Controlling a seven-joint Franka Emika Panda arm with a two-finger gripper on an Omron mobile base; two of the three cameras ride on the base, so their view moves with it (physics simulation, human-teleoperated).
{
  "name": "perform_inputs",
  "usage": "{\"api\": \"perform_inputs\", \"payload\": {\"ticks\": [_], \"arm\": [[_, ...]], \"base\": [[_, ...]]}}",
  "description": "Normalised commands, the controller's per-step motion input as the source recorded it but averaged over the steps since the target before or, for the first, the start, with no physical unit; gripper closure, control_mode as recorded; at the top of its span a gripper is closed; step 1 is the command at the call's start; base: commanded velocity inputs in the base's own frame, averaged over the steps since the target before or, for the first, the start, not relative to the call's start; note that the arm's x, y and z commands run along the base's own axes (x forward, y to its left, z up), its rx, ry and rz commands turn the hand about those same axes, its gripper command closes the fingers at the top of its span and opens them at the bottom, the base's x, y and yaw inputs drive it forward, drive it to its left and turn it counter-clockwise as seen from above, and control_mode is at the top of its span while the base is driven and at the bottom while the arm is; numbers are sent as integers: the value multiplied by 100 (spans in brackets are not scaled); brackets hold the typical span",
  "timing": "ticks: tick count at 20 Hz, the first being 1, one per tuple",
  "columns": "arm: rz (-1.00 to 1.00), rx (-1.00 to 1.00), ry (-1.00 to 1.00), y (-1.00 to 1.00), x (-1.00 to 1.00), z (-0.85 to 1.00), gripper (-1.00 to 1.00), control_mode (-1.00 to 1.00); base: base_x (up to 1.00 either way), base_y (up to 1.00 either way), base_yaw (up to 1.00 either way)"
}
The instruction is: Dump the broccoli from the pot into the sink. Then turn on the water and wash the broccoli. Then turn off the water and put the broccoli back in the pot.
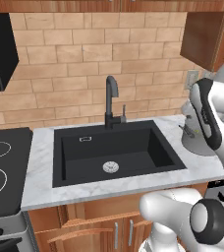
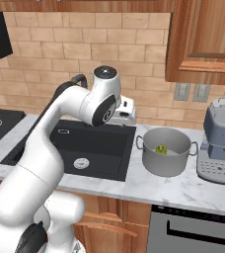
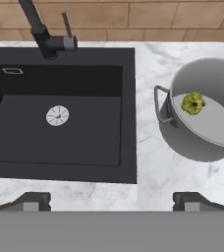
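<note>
The grey pot (image 2: pixel 166 165) stands upright on the white marble counter, right of the black sink (image 2: pixel 99 143). The small yellow-green broccoli (image 2: pixel 161 148) lies on the pot's bottom, also seen from above as the broccoli (image 3: pixel 193 103) inside the pot (image 3: pixel 192 145). My gripper (image 3: pixel 111 203) hangs open above the counter's front strip, between sink (image 3: pixel 84 133) and pot, with nothing between its fingertips (image 3: pixel 35 201). The dark gooseneck faucet (image 1: pixel 111 98) stands behind the basin; no stream comes from it. In the left base view my arm hides most of the pot (image 1: pixel 190 142).
A black stovetop (image 1: pixel 1 167) borders the counter on the left. A grey coffee machine (image 2: pixel 223 138) stands right of the pot. Wooden wall cupboards (image 2: pixel 203 39) hang above. The silver drain (image 3: pixel 57 115) sits mid-basin, and the faucet lever (image 3: pixel 65 22) points up.
</note>
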Motion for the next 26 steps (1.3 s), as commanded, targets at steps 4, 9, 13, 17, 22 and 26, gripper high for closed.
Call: {"api": "perform_inputs", "payload": {"ticks": [4, 9, 13, 17, 22, 26], "arm": [[0, -6, 0, -64, 34, -19, -100, -100], [-2, -5, 5, -47, 49, -37, -100, -100], [-1, 0, 6, -20, 41, -52, -100, -100], [-5, 0, 8, -3, 46, -51, -100, -100], [-7, 0, 9, 0, 50, -44, -100, -100], [-8, 0, 7, -3, 49, -39, -100, -100]], "base": [[0, 0, 0], [0, 0, 0], [0, 0, 0], [0, 0, 0], [0, 0, 0], [0, 0, 0]]}}
